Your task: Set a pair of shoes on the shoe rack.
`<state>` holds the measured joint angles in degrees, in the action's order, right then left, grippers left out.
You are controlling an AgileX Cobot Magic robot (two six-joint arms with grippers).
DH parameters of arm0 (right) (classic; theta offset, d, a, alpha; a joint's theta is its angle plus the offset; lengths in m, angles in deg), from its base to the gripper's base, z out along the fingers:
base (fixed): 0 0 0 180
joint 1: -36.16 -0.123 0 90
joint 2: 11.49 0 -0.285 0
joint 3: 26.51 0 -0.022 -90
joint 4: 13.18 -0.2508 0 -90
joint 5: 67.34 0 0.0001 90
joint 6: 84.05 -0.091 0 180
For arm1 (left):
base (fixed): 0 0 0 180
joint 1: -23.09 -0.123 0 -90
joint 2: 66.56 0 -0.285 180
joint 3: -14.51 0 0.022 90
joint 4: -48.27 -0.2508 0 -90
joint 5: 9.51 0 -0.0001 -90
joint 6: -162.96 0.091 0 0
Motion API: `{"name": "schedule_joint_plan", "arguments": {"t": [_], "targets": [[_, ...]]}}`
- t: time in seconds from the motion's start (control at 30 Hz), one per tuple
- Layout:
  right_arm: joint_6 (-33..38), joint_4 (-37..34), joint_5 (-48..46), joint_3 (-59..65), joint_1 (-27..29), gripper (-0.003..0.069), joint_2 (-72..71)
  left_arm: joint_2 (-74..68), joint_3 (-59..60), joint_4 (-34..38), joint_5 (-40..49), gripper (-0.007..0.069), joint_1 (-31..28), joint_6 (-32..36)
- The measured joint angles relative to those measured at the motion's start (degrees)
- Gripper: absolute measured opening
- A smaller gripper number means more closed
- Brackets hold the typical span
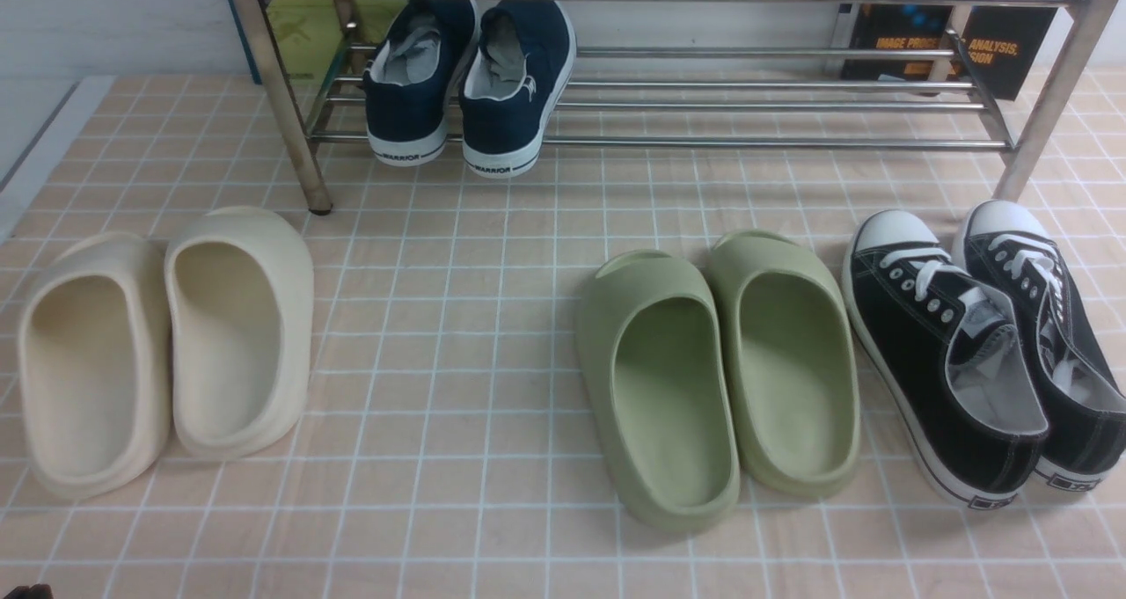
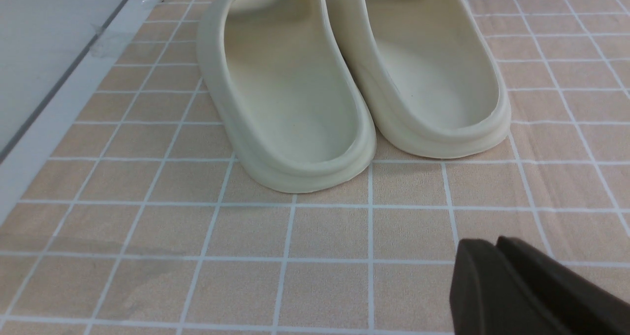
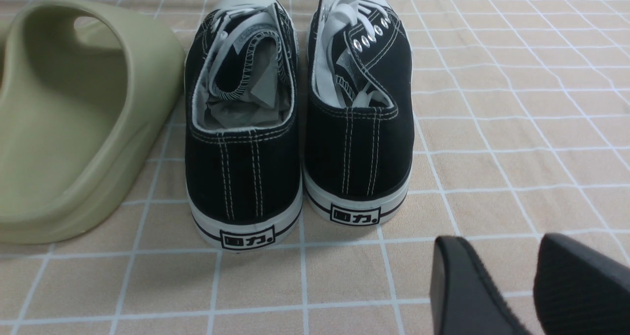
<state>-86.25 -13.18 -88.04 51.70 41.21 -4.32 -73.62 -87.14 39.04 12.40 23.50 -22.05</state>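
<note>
The pair of shoes, two navy canvas sneakers (image 1: 409,80) (image 1: 515,89) with white soles, sits side by side on the lower bars of the shoe rack (image 1: 748,142) near its left end, heels toward me. My left gripper (image 2: 485,244) hovers low over the tiled floor, shut with nothing between its fingers, behind the heels of the cream slides (image 2: 290,94). My right gripper (image 3: 499,244) is open and empty, behind and to the right of the black sneakers' heels (image 3: 354,128). Only a tip of my left gripper shows in the front view, at the bottom left corner.
On the floor in front of the rack lie cream slides (image 1: 167,344) at the left, green slides (image 1: 717,370) in the middle and black lace-up sneakers (image 1: 976,353) at the right. Books (image 1: 1003,45) lean behind the rack. A grey strip (image 2: 44,79) borders the floor mat.
</note>
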Motion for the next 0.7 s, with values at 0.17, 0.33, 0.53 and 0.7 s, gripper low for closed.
{"name": "schedule_joint_plan", "arguments": {"t": [0.17, 0.33, 0.53, 0.7], "targets": [[0.00, 0.00, 0.00, 0.00, 0.00, 0.0240, 0.00, 0.00, 0.00, 0.00, 0.00, 0.0057, 0.00, 0.00], [0.00, 0.00, 0.00, 0.00, 0.00, 0.0240, 0.00, 0.00, 0.00, 0.05, 0.00, 0.0064, 0.00, 0.00], [0.00, 0.00, 0.00, 0.00, 0.00, 0.0240, 0.00, 0.00, 0.00, 0.05, -0.05, 0.0073, 0.00, 0.00], [0.00, 0.00, 0.00, 0.00, 0.00, 0.0240, 0.00, 0.00, 0.00, 0.05, -0.05, 0.0076, 0.00, 0.00]]}}
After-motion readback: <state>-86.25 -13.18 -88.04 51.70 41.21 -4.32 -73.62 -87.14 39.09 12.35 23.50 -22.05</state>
